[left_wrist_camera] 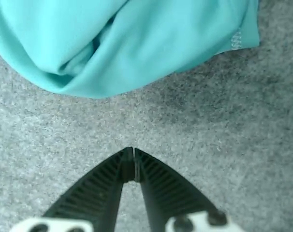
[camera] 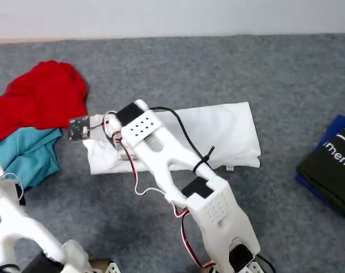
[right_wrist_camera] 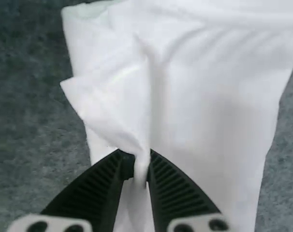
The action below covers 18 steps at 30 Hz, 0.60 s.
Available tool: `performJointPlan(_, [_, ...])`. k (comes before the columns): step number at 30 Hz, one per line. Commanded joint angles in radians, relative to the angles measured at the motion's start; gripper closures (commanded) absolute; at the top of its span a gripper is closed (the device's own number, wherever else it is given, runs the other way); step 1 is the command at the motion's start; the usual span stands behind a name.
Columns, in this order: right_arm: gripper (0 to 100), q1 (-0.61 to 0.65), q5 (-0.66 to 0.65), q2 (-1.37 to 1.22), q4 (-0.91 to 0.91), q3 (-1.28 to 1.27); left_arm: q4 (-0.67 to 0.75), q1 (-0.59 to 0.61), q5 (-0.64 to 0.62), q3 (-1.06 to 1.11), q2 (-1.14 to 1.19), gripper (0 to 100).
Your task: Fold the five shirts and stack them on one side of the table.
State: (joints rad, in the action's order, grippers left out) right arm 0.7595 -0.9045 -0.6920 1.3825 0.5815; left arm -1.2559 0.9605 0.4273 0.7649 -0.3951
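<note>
The left end effector [left_wrist_camera: 133, 162], its white arm [camera: 13, 222] cropped at the near corner of the grey carpeted counter [camera: 263, 68], is pressed together on nothing, just short of a crumpled teal shirt [left_wrist_camera: 127, 43]. Mid-counter, the right end effector [right_wrist_camera: 135, 166] pinches a raised fold of the half-folded white shirt [right_wrist_camera: 199, 96]. Beyond lies a crumpled red shirt [camera: 44, 99]; a folded black-on-blue stack [camera: 332, 168] is clipped by the frame edge.

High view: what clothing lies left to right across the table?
red and teal shirts → white shirt → folded stack
</note>
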Motion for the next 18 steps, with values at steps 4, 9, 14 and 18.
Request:
performJointPlan(4, [84.7,-0.070,0.057,-0.019,-0.036,0.057,-0.011,0.002,-0.003,-0.002,-0.025,99])
performJointPlan(9, [78.6,-0.134,0.167,-0.044,-0.122,0.100,-0.012,0.002,-0.003,-0.002,-0.025,99])
performJointPlan(14, [82.4,-0.182,0.201,-0.104,-0.116,0.218,-0.011,0.002,-0.003,0.008,-0.025,99])
performJointPlan(18, [89.5,-0.160,0.249,-0.107,0.031,0.338,-0.009,0.002,-0.003,0.018,-0.026,99])
